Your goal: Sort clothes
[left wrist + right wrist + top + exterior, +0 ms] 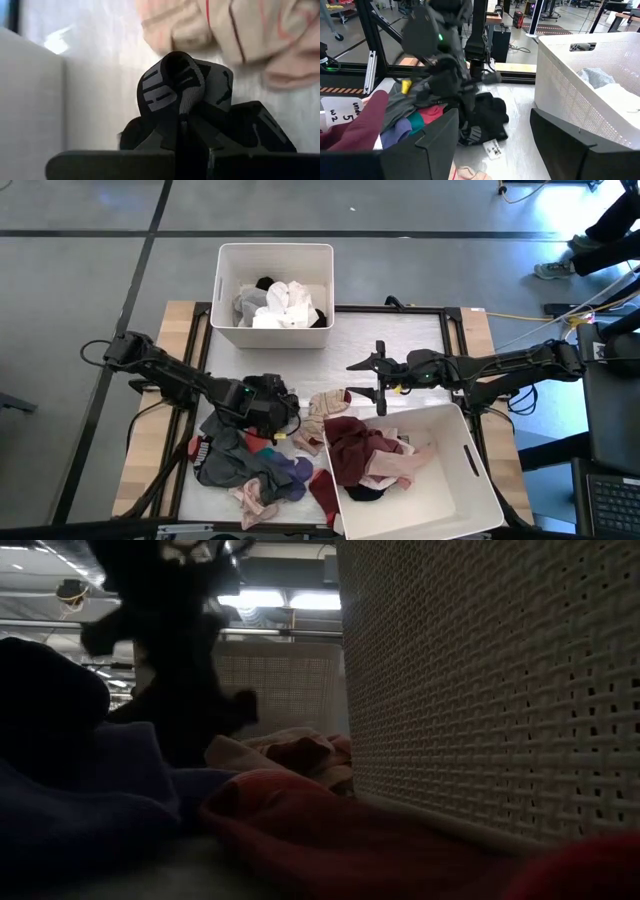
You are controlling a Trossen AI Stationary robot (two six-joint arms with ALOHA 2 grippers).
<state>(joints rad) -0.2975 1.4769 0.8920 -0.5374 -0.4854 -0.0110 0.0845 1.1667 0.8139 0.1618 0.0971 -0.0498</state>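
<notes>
A pile of clothes (250, 465), grey, purple, teal, pink and maroon, lies at the table's near left. At its far edge my left gripper (280, 408) is shut on a black-and-grey garment (175, 90) with a lettered band. A beige garment (325, 415) lies just to the right of it on the table. My right gripper (378, 380) hangs open above the table's middle, between the two bins, with nothing between its fingers (440, 135). The low view shows the left gripper and its garment only as a dark shape (170, 660). My left gripper pinches a bunched fold of the black-and-grey garment (182, 117) between its two fingers, which slant down from the table's left. The banded part stands up past the fingertips. The rest hangs below the gripper, and its lower end (487, 117) lies on the table.
A white bin (275, 255) at the far middle holds white, grey and black clothes. A second white bin (470, 470) at the near right holds maroon and pink clothes. A maroon garment (322, 490) lies against its left wall. The low view looks past that bin's wall (500, 690).
</notes>
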